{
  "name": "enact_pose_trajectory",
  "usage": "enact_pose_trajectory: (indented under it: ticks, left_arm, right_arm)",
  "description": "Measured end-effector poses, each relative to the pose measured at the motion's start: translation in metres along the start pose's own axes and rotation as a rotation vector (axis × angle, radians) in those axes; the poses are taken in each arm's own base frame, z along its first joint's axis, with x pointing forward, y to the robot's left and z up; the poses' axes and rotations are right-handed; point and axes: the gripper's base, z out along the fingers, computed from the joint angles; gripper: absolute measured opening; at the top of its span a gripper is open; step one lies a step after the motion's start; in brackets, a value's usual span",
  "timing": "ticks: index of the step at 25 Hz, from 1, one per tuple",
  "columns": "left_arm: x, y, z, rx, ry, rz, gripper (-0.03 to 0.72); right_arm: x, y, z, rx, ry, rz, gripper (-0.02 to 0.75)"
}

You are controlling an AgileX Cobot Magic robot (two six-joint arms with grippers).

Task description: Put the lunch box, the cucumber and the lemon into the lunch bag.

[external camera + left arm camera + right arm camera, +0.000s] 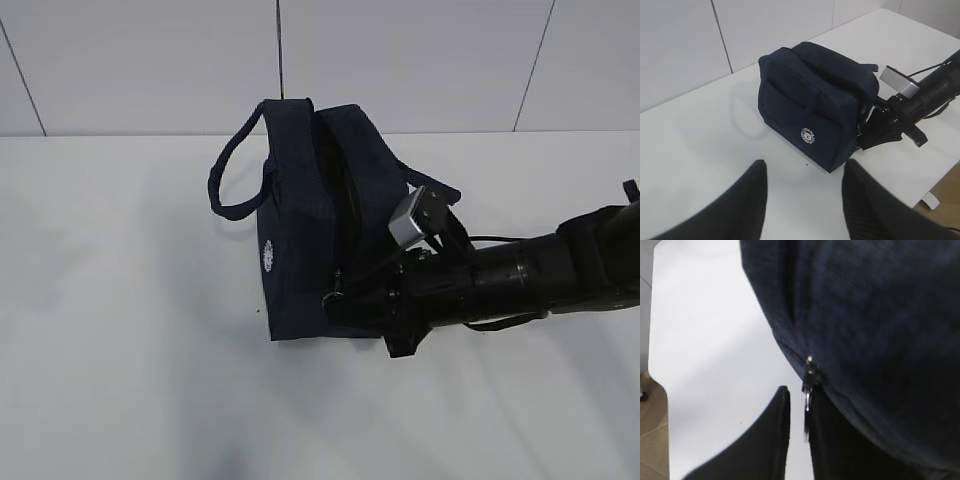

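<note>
The dark navy lunch bag (300,220) stands on the white table, white logo facing left; it also shows in the left wrist view (810,95) and fills the right wrist view (880,315). Its metal ring pull (807,410) hangs at the bag's lower corner (333,297). My right gripper (799,395) is at that corner, jaws a narrow gap apart with the ring between them, lying against one finger and clear of the other. My left gripper (806,167) is a little over half open and empty above bare table in front of the bag. Lunch box, cucumber and lemon are out of view.
The right arm (520,275) reaches in from the right, low over the table (120,330). A white panelled wall (400,60) stands behind the bag. The table's edge and floor show at the left of the right wrist view (655,385).
</note>
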Motion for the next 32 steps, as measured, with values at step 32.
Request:
enact_pose_trajectory:
  ticks: [32]
  left_arm:
    - [0.0,0.0,0.0,0.0,0.0,0.0,0.342]
  right_arm:
    - [-0.016,0.018,-0.006,-0.178,-0.024,0.164,0.007]
